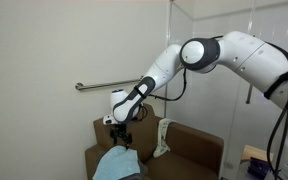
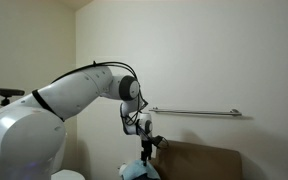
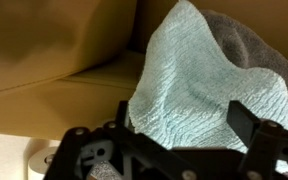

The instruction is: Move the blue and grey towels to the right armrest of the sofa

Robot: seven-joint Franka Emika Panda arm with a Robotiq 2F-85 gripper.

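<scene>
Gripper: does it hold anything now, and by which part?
Nothing is held: the gripper stands open above the blue towel, with its jaws apart.

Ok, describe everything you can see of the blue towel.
The blue towel is pale blue-green, a soft cloth with a ribbed, waffle-like weave. It lies crumpled in a mound with a raised peak, not folded flat, on the brown sofa. It leans against and partly covers the grey towel behind it. The open claw hangs just above it, a finger on each side; whether they touch the cloth cannot be told.
</scene>
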